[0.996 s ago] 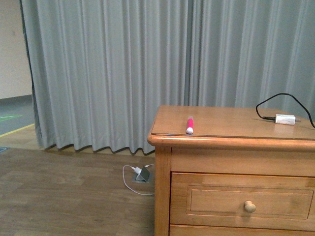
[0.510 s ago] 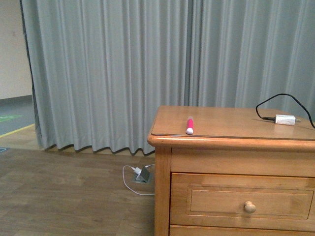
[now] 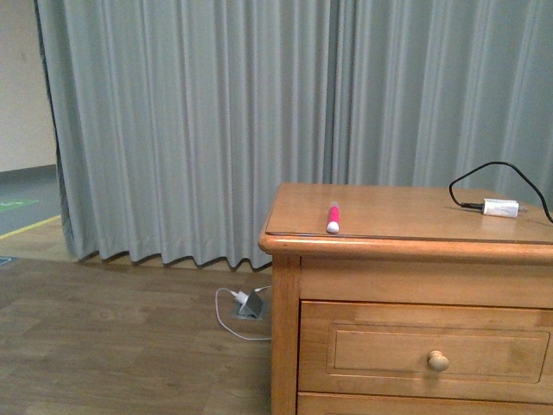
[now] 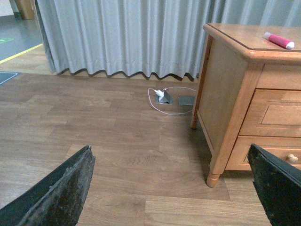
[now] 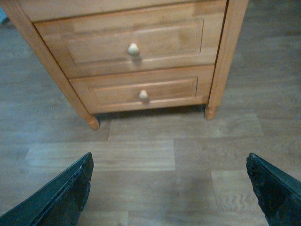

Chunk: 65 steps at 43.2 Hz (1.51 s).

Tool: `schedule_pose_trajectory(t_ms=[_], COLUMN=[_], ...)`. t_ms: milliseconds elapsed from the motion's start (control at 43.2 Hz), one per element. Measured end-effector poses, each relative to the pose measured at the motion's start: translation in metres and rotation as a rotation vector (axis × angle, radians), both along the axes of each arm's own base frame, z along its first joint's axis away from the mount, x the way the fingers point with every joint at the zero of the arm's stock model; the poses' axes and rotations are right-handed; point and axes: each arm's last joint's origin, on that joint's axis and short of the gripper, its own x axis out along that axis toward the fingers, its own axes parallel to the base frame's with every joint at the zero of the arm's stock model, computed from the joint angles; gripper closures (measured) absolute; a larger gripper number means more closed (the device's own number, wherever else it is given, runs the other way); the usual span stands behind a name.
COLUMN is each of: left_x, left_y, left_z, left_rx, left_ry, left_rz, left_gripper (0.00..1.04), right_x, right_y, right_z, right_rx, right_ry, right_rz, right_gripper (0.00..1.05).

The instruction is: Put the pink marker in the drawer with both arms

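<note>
Left end effector [image 4: 169,150]: jaws spread wide, empty, well apart from the marker. Pink marker [image 3: 333,218]: lying flat near the tabletop's [image 3: 389,212] front left edge, white end forward. Judged light, rigid and smooth, so apt to roll; grip across mid-barrel. Drawer [image 3: 380,350]: closed, knob [image 3: 438,360] free. Right end effector [image 5: 169,157]: jaws wide, empty.

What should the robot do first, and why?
Probably move the right gripper toward the drawer's knob. The drawer looks shut, the marker lies on the cabinet, and the right fingers are open, facing the knob but far from it.
</note>
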Motion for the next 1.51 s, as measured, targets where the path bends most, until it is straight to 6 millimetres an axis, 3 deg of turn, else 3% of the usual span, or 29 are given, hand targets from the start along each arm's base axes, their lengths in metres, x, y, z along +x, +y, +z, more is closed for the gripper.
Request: schedule_pose_trajectory(t_ms=[139,371,533,649,927,1297,1506], left_x=[0.0,0.0,0.0,0.0,0.0,0.0,0.0], left_y=[0.0,0.0,0.0,0.0,0.0,0.0,0.0], left_z=[0.0,0.0,0.0,0.0,0.0,0.0,0.0], left_rx=[0.0,0.0,0.0,0.0,0.0,0.0,0.0], left_ry=[0.0,0.0,0.0,0.0,0.0,0.0,0.0], left_rz=[0.0,0.0,0.0,0.0,0.0,0.0,0.0], left_gripper=[0.06,0.06,0.06,0.06,0.06,0.06,0.06], right_x=[0.033,0.111,0.175,0.211,0.277,0.332,0.339], right_y=[0.006,0.028,0.048,0.059,0.071,0.051,0.042], right_z=[0.008,0.009,-0.014,-0.035,-0.067,-0.1,-0.115], right_rx=[-0.03,-0.069,-0.082,-0.087,-0.109,-0.129,-0.138], right_ry=[0.015,-0.017,-0.008,-0.007,-0.011,0.044,0.07], right_rz=[0.066,0.101,0.112,0.119,0.103,0.018,0.008], right_gripper=[0.08,0.08,0.08,0.08,0.08,0.08,0.08])
